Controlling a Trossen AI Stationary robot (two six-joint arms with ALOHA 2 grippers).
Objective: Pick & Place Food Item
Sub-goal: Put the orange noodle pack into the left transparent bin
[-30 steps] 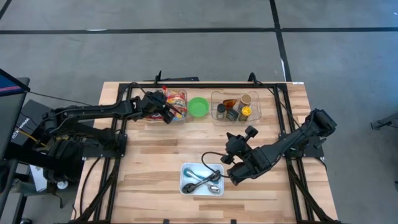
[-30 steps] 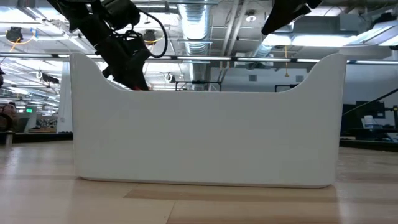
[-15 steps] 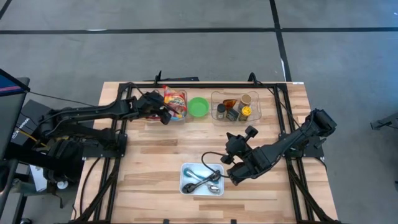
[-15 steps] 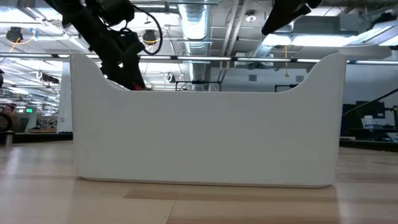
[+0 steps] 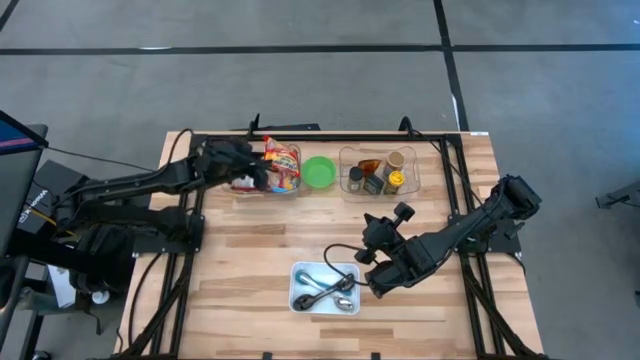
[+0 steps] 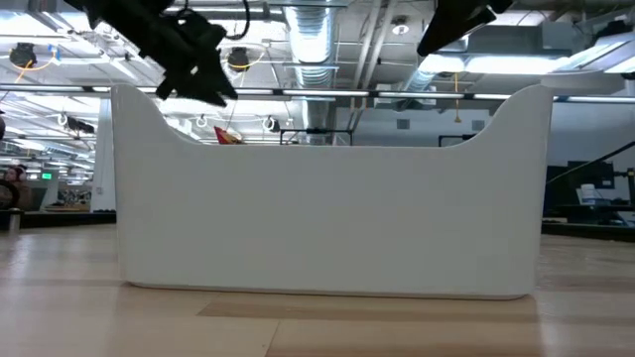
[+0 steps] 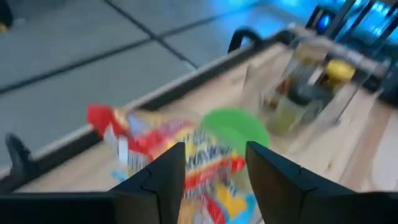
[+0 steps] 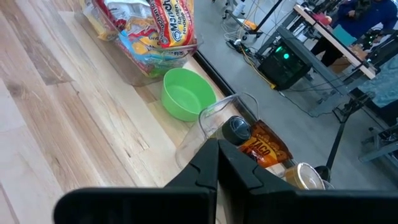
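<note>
The left gripper (image 7: 211, 171), fingers spread and empty, hovered beside the clear bin of colourful snack packets (image 5: 283, 168); the low view hid that bin behind a white tray wall (image 6: 327, 213). The right gripper (image 8: 217, 165), fingers pressed together, waited in front of the clear bin of jars.

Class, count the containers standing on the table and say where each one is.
4: a clear snack bin, a green bowl and a clear bin of jars along the far edge, and a white spoon tray near the front.

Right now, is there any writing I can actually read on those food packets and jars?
"TACO": on the brown packet in the clear jar bin.
Red-banded snack packet: lettering there, but I can't make out the word.
Other jars and snack bags: labels too small or blurred.
</note>
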